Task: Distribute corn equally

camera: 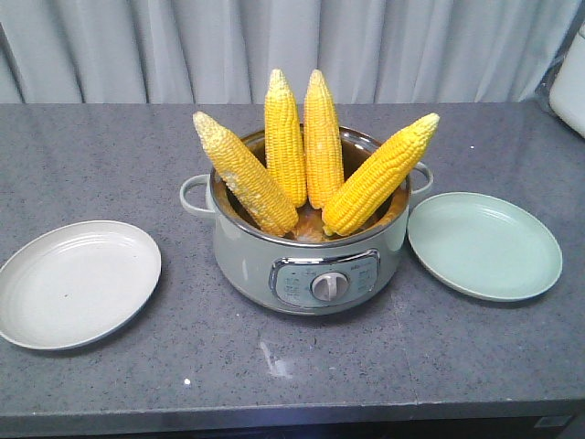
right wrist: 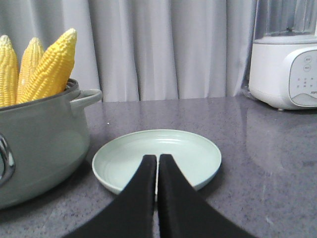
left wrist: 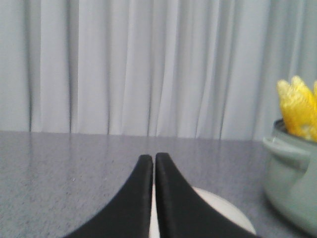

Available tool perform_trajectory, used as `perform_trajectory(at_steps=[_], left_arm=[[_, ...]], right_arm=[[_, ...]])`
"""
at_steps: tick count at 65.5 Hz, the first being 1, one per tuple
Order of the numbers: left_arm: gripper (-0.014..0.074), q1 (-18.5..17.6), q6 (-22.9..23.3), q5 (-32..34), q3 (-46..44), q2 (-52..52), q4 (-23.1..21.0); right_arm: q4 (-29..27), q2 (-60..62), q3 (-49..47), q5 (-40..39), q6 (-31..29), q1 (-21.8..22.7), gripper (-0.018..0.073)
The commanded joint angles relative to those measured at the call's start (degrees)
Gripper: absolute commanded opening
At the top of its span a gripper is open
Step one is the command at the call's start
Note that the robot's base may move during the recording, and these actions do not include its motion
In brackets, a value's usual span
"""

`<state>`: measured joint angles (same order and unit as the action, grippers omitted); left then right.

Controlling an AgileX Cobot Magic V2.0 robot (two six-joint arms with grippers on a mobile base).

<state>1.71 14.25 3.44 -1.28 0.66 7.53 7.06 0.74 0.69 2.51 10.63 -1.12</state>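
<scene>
fingers of the left gripper [left wrist: 154,161] are pressed together with nothing between them, short of and pointing level toward the pale plate [camera: 78,283] on the left of the counter [camera: 274,366]. the right gripper [right wrist: 157,161] is likewise closed and empty, pointing across the green plate [right wrist: 163,146]. between the two plates stands the pot [camera: 247,265], dial to the front. the corn [camera: 285,137] is all in it: four cobs on end, fanned against the rim, tips up, which should leave each easy to take from above. one bare plate lies either side, probably so each arm serves its own. i judge nothing is shared out yet; two cobs per plate makes an even split. farther back a white appliance [right wrist: 285,69] stands at the right, before a grey curtain [camera: 274,46].
</scene>
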Motion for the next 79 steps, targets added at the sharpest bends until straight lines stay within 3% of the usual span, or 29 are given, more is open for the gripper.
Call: perform_trajectory(at_steps=[1, 6, 14, 25, 32, 48, 66, 72, 79], left_arm=[[-0.0006, -0.2, 2.7, 1.7, -9.2, -0.4, -0.5], [-0.0006, -0.2, 1.6, -6.9, -18.3, -3.4, -0.4], [-0.0006, -0.2, -4.3, -19.3, -31.6, -10.6, -0.3], [-0.0006, -0.2, -6.7, -28.9, -45.8, -21.4, -0.5], [-0.0006, -0.2, -6.6, -30.8, -50.3, -27.6, -0.5], [-0.0006, -0.3, -6.5, -31.7, -51.2, -38.9, -0.6], [0.0000, -0.3, -6.2, -34.2, -51.2, -44.9, -0.6], [0.0045, -0.3, -6.3, -35.9, -51.2, -47.0, -0.6], [0.0174, -0.3, -6.3, -36.4, -51.2, -49.0, -0.7]], right_arm=[[0.2, -0.2, -6.6, -3.0, 0.0, 0.3, -0.0006], [0.2, -1.7, -13.0, 1.9, -0.2, 0.3, -0.0006], [0.4, -7.4, -23.9, 11.6, -4.0, 0.3, -0.0006], [0.1, -19.0, -36.3, 23.0, -6.3, 0.3, -0.0006], [0.1, -26.6, -41.2, 27.4, -6.3, 0.3, -0.0006], [-0.1, -38.4, -42.3, 27.1, -6.2, 0.3, -0.0006], [0.0, -46.0, -42.3, 26.9, -6.2, 0.3, 0.0002], [0.0, -47.4, -42.3, 26.4, -6.2, 0.3, 0.0049], [0.0, -48.5, -42.3, 25.5, -6.2, 0.3, 0.0200]])
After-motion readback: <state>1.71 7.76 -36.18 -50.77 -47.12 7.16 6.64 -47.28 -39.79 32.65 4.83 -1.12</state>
